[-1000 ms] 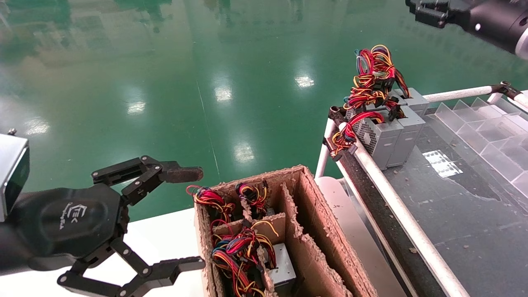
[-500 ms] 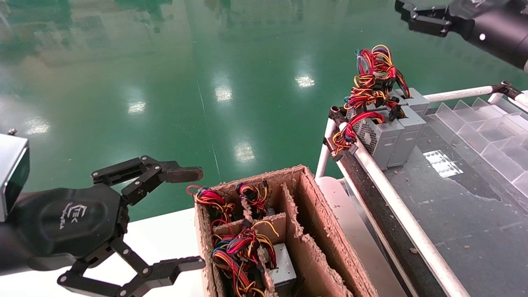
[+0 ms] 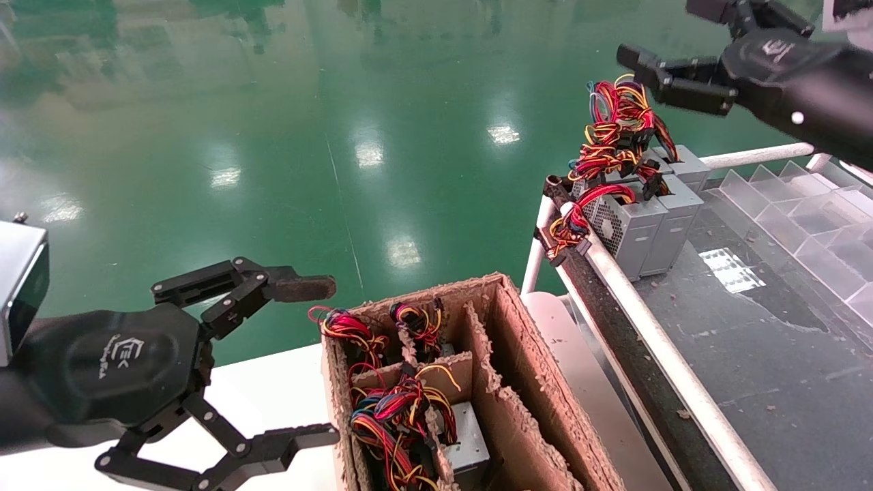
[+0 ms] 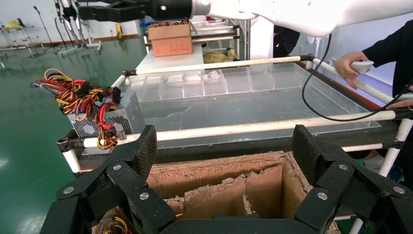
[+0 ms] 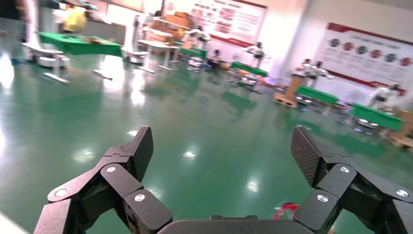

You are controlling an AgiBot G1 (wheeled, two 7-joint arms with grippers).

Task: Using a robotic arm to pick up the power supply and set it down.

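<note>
Grey power supplies point(image 3: 644, 228) stand side by side at the far left corner of the dark table point(image 3: 750, 341), their red, yellow and black wires point(image 3: 614, 136) piled on top. They also show in the left wrist view as power supplies point(image 4: 104, 119). Another power supply point(image 3: 467, 436) sits inside the cardboard box point(image 3: 518, 354) among tangled wires. My right gripper point(image 3: 655, 31) hangs open in the air just above and beyond the wire pile; the right gripper point(image 5: 221, 146) holds nothing. My left gripper point(image 3: 333, 360) stays open beside the box, and the left gripper point(image 4: 224, 146) is empty.
A white tube rail point(image 3: 655, 327) borders the table. Clear plastic dividers point(image 3: 805, 204) line its far side. The box rests on a white surface point(image 3: 273, 389). Green floor lies beyond. A person's hand with a controller point(image 4: 355, 66) is by the table's right rail in the left wrist view.
My right gripper has moved to the left, closer to the wire pile on the table. The left gripper has not moved.
</note>
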